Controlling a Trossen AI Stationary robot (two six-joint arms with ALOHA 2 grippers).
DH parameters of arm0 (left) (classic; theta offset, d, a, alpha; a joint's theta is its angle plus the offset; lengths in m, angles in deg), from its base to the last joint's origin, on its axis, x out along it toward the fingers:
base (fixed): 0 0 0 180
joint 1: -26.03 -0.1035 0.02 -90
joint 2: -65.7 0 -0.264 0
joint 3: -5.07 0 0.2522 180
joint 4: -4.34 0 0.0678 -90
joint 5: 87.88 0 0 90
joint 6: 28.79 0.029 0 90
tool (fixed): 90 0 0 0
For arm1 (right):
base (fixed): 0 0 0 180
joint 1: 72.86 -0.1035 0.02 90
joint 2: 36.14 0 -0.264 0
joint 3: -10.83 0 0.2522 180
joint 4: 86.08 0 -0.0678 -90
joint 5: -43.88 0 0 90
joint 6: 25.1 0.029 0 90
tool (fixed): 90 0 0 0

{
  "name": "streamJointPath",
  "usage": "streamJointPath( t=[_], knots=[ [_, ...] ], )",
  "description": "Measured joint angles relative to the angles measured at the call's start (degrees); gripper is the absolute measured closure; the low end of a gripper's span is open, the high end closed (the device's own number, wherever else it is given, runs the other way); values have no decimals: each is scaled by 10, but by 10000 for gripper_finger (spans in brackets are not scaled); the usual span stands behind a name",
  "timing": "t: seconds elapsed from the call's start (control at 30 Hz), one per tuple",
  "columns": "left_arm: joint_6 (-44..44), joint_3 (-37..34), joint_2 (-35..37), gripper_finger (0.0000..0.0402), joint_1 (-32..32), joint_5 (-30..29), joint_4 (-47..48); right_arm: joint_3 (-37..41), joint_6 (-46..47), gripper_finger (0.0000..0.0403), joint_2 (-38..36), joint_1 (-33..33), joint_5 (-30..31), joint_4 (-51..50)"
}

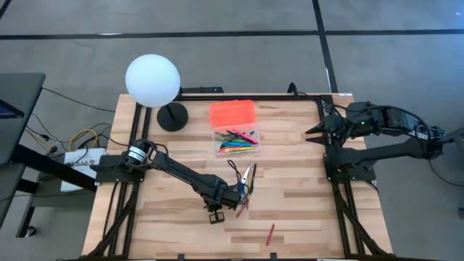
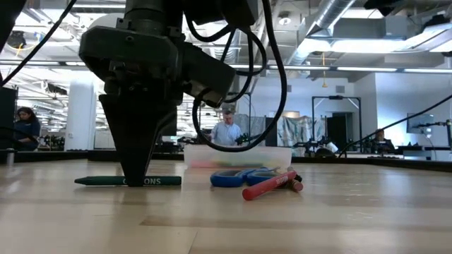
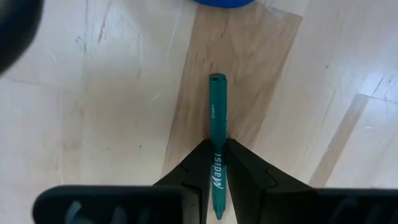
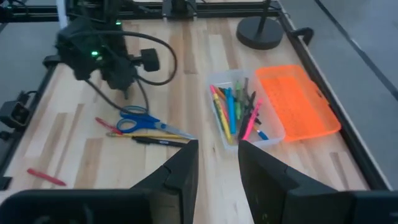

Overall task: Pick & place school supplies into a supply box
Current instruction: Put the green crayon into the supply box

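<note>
My left gripper (image 2: 134, 176) points straight down at the table's middle front (image 1: 240, 194), shut on a green pen (image 3: 216, 112) that lies flat on the wood. Blue-handled scissors (image 2: 244, 176) and a red pen (image 2: 268, 185) lie just beside it, with a yellow pencil (image 4: 155, 134) and a black pen (image 4: 158, 142). Another red pen (image 1: 270, 233) lies near the front edge. The clear supply box (image 1: 235, 141) holds several coloured pens; its orange lid (image 1: 232, 114) lies open behind it. My right gripper (image 4: 217, 162) waits open at the right edge (image 1: 315, 133). My left gripper pinches the green pen's shaft (image 3: 217, 144) between its two fingers, a little off the middle, toward one end. The fingers (image 3: 193, 168) come from above, pointing down, and stand across the pen. The pen lies level with its whole length on the table (image 2: 99, 181).
A white globe lamp (image 1: 152, 80) on a black round base (image 1: 172, 116) stands at the far left corner. Black frame rails (image 1: 330, 174) run along the table's sides. Bare wood lies at the front right (image 1: 304, 210). People (image 2: 227, 130) show in the room beyond.
</note>
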Motion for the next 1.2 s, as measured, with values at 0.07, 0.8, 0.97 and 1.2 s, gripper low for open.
streamJointPath(
  t=[0.07, 0.8, 0.97, 1.2],
  knots=[
    [11, 0, 0, 361, 4, -7, -1, 0, 0, 296, 0, 0, 6, 0],
    [-10, 1, 1, 361, 16, -34, -7, 44, 21, 296, 0, 0, 4, 11],
    [-25, 1, 1, 375, 16, -30, -4, 73, 31, 296, 0, 0, 4, 18],
    [-32, 1, 1, 380, 16, -31, -3, 81, 31, 296, 0, 0, 4, 19]
  ],
)
